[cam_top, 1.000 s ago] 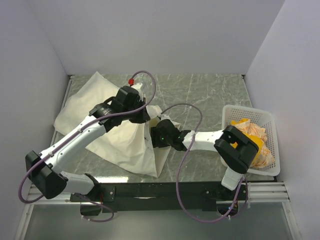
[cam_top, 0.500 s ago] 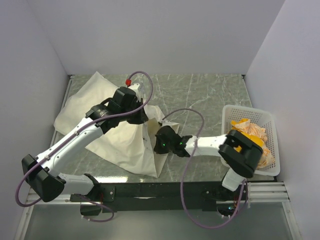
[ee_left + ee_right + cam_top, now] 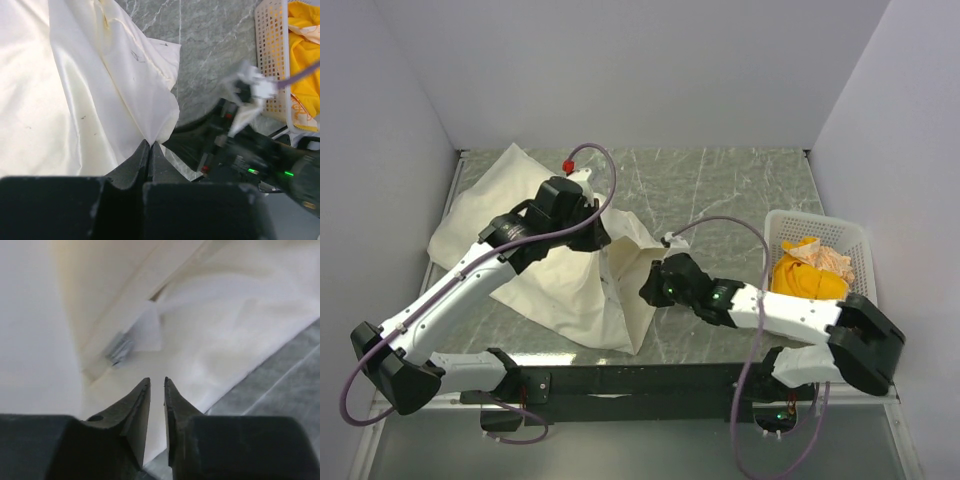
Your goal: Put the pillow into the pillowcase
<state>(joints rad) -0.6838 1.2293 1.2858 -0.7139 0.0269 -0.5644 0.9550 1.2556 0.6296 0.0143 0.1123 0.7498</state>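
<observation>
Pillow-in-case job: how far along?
Not done: the printed pillow is still in the white basket, and the pillowcase is not filled. In hand: the left pincer pinches its hem, holding the mouth up; the right pincer, narrowly parted, sits at the opening. Left: open the mouth, then put the pillow in.
</observation>
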